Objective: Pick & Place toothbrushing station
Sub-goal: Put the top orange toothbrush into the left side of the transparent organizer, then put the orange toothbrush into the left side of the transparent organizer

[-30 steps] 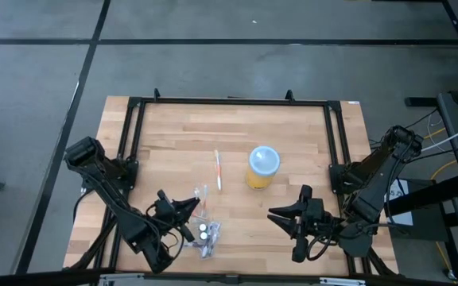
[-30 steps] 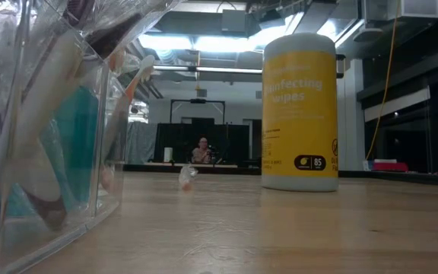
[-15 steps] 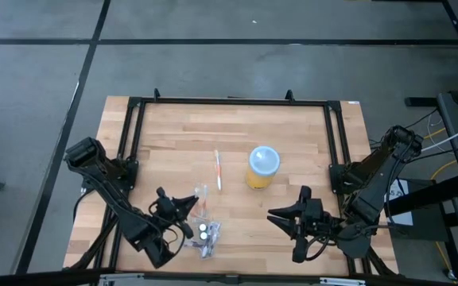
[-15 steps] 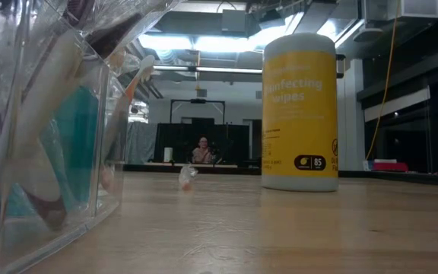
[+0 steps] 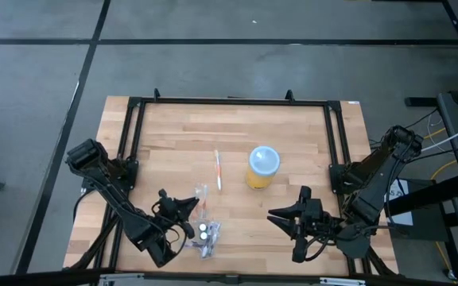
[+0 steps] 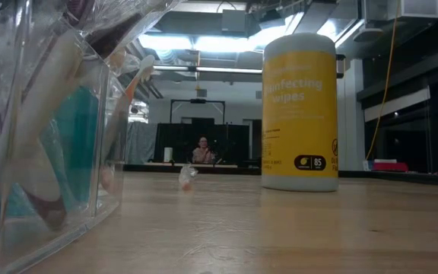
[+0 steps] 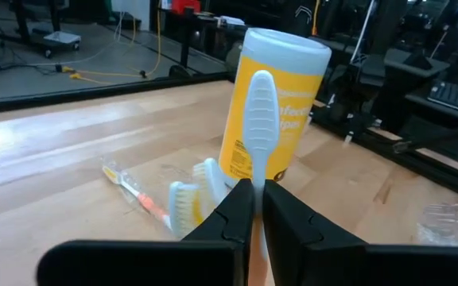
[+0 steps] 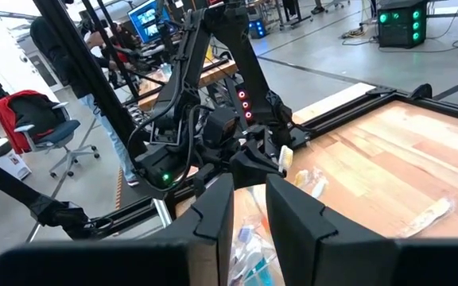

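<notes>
My left gripper [image 5: 191, 205] is near the table's front left, shut on a pale toothbrush [image 7: 259, 111]. Beside it lies the clear container [image 5: 207, 237] with teal tubes and toothbrushes; two brush heads [image 7: 188, 202] stick out of it. The container fills the low view's left side [image 6: 44, 152]. A wrapped toothbrush [image 5: 218, 170] lies flat at mid-table. The yellow canister with a pale lid [image 5: 262, 167] stands upright on its base. My right gripper [image 5: 275, 214] hangs at the front right, fingers a little apart, nothing between them. My left gripper pinches the pale toothbrush's handle [image 7: 252, 176] between its two fingers. The brush head [image 7: 261, 87] stands out past the fingertips. The fingers come nearly level from the table's near left. They hide the handle's lower end, so I cannot tell whether it touches the container.
A black frame rail [image 5: 229, 102] runs round the wooden table top. Bare wood lies along the far side and between the canister and the right rail. A person [image 6: 202, 150] sits far off in the room behind the table.
My left gripper has sunk a little with the toothbrush, still shut on it. The container, the wrapped toothbrush and the canister have stayed where they were.
</notes>
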`<state>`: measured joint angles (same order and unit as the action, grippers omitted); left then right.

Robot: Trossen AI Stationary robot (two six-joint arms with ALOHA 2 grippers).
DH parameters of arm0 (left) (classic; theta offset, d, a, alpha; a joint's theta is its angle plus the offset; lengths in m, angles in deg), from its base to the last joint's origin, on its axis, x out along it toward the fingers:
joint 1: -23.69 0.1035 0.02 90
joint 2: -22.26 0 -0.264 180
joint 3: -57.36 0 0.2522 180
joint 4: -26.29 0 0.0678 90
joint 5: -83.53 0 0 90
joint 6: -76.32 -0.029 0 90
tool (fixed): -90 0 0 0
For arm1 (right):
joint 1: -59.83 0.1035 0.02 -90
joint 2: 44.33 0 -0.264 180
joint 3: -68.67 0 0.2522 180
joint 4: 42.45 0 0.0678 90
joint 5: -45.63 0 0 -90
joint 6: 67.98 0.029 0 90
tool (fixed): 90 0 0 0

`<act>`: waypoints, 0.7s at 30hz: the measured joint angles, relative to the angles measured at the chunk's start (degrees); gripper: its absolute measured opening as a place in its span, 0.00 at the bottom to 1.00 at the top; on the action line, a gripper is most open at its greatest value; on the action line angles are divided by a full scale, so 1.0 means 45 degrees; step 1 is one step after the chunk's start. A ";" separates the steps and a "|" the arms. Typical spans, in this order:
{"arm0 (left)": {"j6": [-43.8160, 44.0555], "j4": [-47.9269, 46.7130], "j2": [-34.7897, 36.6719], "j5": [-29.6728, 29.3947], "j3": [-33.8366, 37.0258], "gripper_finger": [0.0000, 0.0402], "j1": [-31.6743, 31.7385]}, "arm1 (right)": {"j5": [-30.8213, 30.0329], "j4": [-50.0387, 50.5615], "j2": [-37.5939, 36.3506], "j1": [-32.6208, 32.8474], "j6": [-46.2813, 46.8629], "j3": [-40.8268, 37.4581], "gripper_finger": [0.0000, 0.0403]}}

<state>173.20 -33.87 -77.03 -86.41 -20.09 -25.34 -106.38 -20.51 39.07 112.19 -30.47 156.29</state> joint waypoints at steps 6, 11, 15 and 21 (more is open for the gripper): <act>0.0232 0.0084 -0.0016 0.0016 -0.0001 0.14 -0.0010 | 0.0037 0.0038 0.0000 0.0000 0.0045 0.0000 0.20; 0.1025 0.0129 -0.0005 0.0015 0.0001 0.26 -0.0013 | 0.0037 0.0054 0.0000 0.0000 0.0045 0.0000 0.20; 0.0839 0.0591 -0.0004 -0.0010 -0.0004 0.35 -0.0104 | 0.0116 0.0070 0.0000 0.0000 0.0045 0.0000 0.20; 0.0739 -0.0082 0.0115 -0.0694 -0.0662 0.40 -0.0146 | 0.0342 0.0104 0.0004 0.0000 0.0043 0.0000 0.20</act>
<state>176.53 -34.24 -76.52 -89.53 -23.07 -26.00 -104.84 -20.05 39.09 112.19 -30.27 156.29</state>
